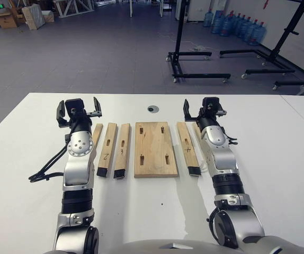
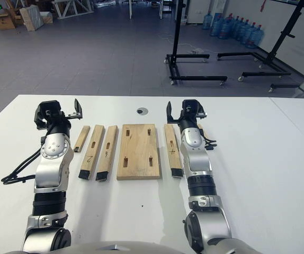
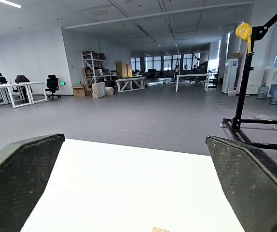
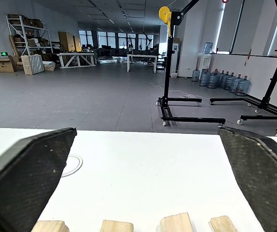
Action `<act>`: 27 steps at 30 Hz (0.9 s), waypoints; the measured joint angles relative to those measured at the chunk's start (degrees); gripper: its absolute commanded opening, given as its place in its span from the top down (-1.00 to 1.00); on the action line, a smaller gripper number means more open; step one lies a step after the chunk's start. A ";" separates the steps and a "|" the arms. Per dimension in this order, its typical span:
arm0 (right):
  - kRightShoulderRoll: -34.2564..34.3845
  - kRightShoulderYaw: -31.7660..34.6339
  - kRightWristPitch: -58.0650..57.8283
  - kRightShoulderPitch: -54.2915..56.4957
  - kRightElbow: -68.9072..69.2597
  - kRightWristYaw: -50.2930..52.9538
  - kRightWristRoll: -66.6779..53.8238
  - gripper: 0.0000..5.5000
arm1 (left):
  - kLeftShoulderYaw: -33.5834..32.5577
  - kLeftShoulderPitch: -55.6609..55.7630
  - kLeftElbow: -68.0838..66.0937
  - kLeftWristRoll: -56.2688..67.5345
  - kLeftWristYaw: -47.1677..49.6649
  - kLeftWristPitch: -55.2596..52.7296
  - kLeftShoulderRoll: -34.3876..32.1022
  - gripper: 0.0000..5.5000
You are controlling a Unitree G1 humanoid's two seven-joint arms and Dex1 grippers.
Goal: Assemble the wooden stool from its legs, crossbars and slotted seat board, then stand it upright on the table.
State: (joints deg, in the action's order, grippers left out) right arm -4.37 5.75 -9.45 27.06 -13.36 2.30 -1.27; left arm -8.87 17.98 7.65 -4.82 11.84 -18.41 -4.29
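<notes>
Seat board (image 1: 155, 148) lies flat mid-frame on the white table (image 1: 279, 159), with a black-tipped leg (image 1: 123, 148) just left of it. The left gripper (image 1: 79, 107) and right gripper (image 1: 204, 108) are both spread wide, grasping nothing.

**Stool parts flat, unassembled**

The slotted seat board (image 1: 155, 148) lies flat ahead of me, four slots showing. On my left lie a short crossbar (image 1: 97, 134), an outer leg (image 1: 107, 149) and an inner leg (image 1: 123, 150), both black-tipped. On my right lies another black-tipped leg (image 1: 187, 147).

White table (image 1: 279, 159), black wheeled stands (image 1: 205, 75), water jugs (image 1: 237, 24) beyond
</notes>
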 measured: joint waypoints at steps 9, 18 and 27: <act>0.06 0.13 0.05 0.00 0.01 -0.30 -0.27 -0.96 | 0.07 0.01 0.00 -0.02 0.01 -0.02 0.08 -0.95; 0.06 0.29 0.05 0.00 0.01 -0.30 -0.44 -0.96 | 0.09 0.01 -0.02 0.00 -0.14 -0.02 0.27 -0.95; -7.52 5.04 -8.47 0.78 4.68 -9.15 -7.62 -0.96 | -0.26 -0.43 1.71 1.85 -2.87 -1.83 -0.05 -0.95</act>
State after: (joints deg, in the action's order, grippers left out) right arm -11.89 10.79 -17.92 27.84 -8.68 -6.86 -8.89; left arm -9.13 17.55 9.36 -2.98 8.97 -20.23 -4.35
